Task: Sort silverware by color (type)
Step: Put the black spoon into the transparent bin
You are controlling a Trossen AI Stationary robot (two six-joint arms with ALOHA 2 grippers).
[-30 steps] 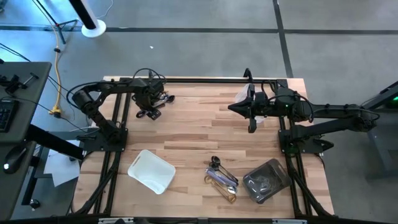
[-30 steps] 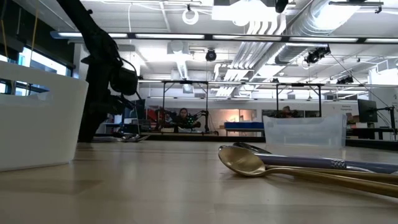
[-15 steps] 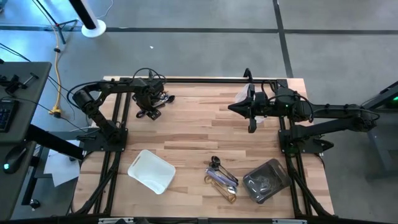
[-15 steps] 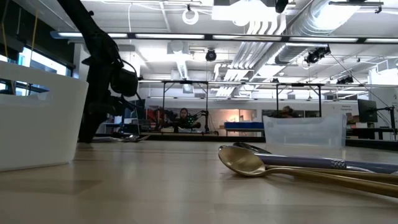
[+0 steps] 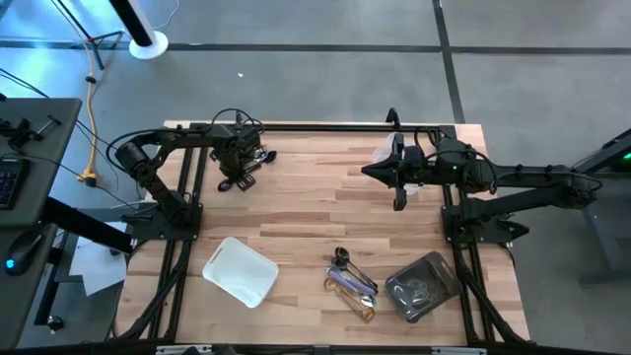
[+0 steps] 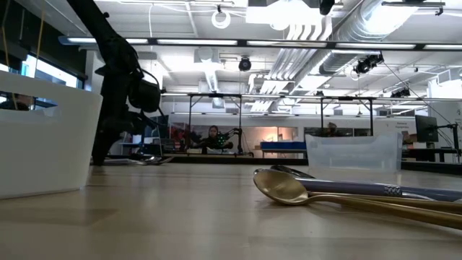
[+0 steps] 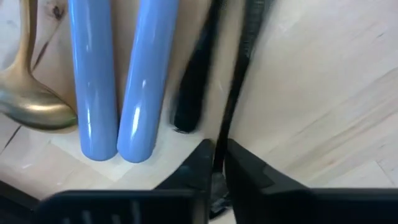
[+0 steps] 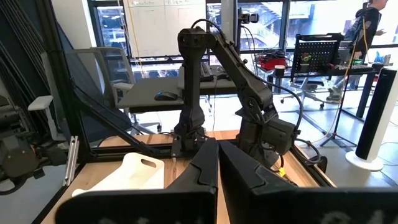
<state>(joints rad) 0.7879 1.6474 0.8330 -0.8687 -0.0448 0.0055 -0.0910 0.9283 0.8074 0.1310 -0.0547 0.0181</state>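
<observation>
Silverware lies in two groups. At the far left of the table, two blue-handled pieces [image 7: 118, 81], a gold spoon [image 7: 28, 102], a black handle [image 7: 191, 93] and a thin dark utensil [image 7: 239, 74] lie side by side on the wood. My left gripper [image 5: 235, 181] points down over this group and is shut on the thin dark utensil. A second pile [image 5: 351, 281] with a gold spoon [image 6: 283, 186] lies at the near middle. My right gripper [image 5: 367, 173] hangs shut and level above the far right, holding nothing. My left gripper pinches the thin dark utensil's stem [image 7: 219, 146] between its two fingers, coming from above and pointing down. The fingers close across the stem. The utensil lies flat on the table beside the black handle.
A white tray [image 5: 240, 269] stands at the near left. A dark clear tray [image 5: 422, 286] holding a few pieces stands at the near right, beside the near pile. Bare wood stretches across the table's middle between the two arms.
My left gripper has stayed over the far-left silverware, and its fingers have drawn together on the thin dark utensil. The silverware has not moved.
</observation>
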